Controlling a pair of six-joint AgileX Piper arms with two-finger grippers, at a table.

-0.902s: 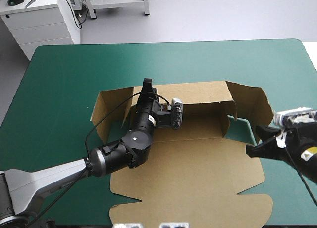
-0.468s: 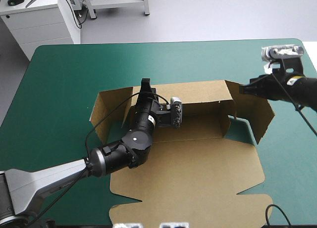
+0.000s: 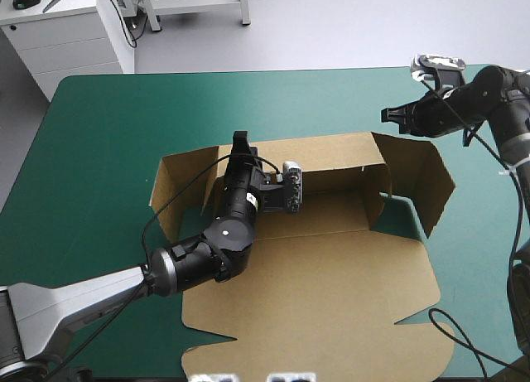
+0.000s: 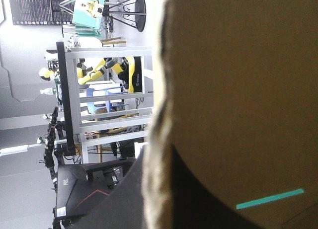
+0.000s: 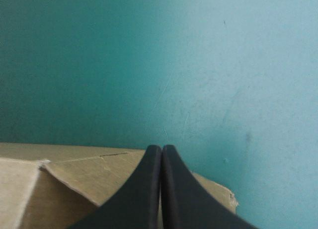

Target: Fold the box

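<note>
Right gripper (image 3: 386, 114) is moved past the far side of the brown cut-board box (image 3: 331, 274); left gripper (image 3: 243, 139) is kept in place.

The box is seen mid-table on the teal-green cover (image 3: 108, 133): far wall and both end flaps are raised, and the large lid panel is laid flat toward the near edge. The left gripper's black fin-shaped fingers are clamped on the top edge of the far wall, with the board sandwiched between them in the left wrist view, same as earlier. The right gripper was earlier held beside the near-right end of the box, then at the right end flap. It is now found just beyond the far-right corner, over bare cover. Its fingers are pressed together into one pointed arch, with nothing gripped. The box pose is unchanged.
</note>
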